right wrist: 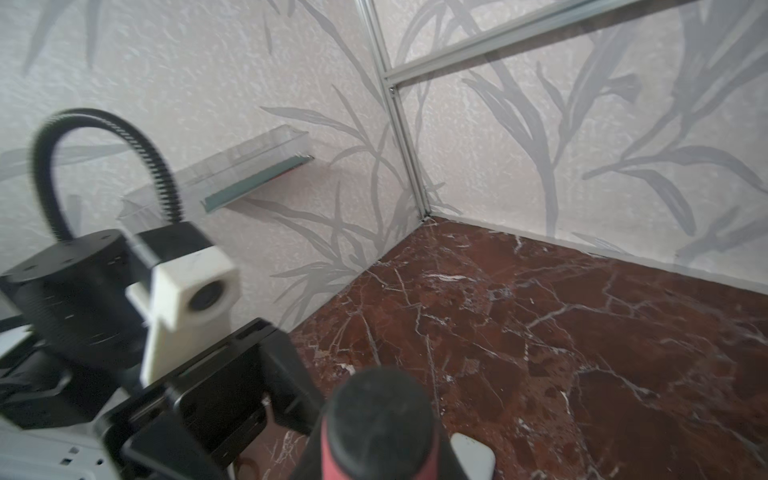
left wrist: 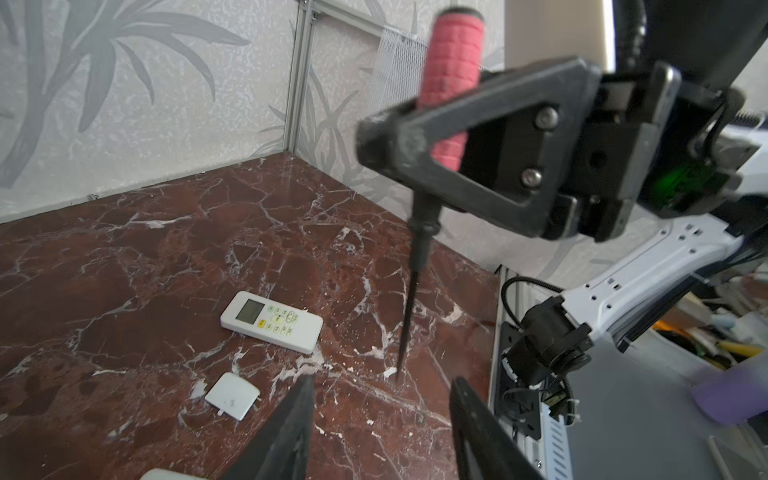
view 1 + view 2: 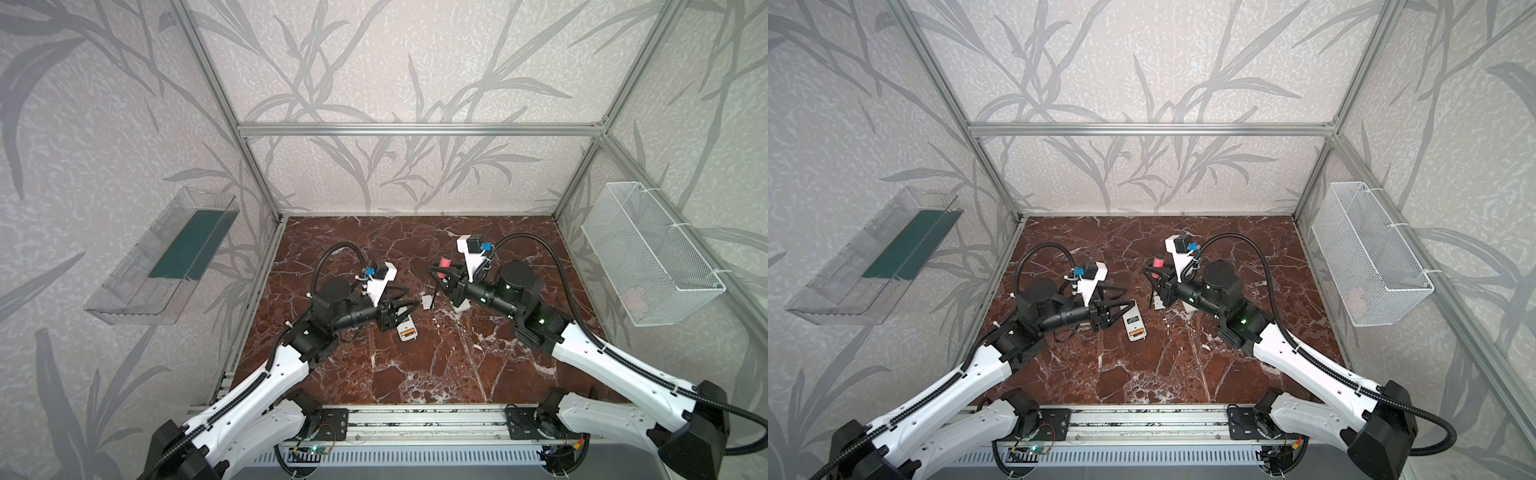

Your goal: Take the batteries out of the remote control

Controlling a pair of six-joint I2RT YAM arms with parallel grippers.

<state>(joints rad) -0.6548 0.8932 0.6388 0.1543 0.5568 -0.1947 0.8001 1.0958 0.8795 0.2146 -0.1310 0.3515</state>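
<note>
batteries [image 3: 409,333], yellow-orange slim cylinders: seated in open white remote [image 3: 1133,325] by my left gripper [image 2: 382,432], jaws apart. right gripper [image 3: 441,277] clamped on pink-handled black-shaft screwdriver [image 2: 451,62]; i'd lever gently from one end

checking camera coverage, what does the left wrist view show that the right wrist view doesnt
Only left wrist: a white remote, screen and buttons up, and the whole screwdriver in the right tool, shaft down to its tip. Only right wrist: the clear wall shelf and the left arm's camera. Both: the screwdriver's pink handle and the marble tabletop.
</note>
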